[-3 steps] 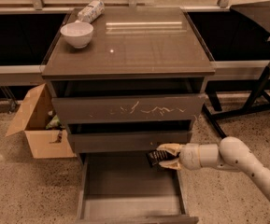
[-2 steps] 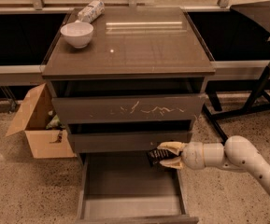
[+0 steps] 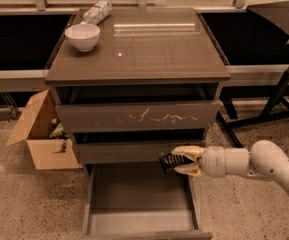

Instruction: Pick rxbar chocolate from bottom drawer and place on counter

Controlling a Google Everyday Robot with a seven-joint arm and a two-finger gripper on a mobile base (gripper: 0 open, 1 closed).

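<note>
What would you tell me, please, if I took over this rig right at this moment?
Gripper: shut on the rxbar chocolate, held above the right rear of the bottom drawer, level with the middle drawer front.
Bottom drawer: pulled out, nothing else visible inside.
Counter: a white bowl and a packet sit at its back left corner.
Done: bar grasped and out of the drawer.
Left: raise the bar and set it on the counter, probably away from the bowl.

gripper (image 3: pixel 180 161) clamping rxbar chocolate (image 3: pixel 170 161), above open bottom drawer (image 3: pixel 140 219)
</note>
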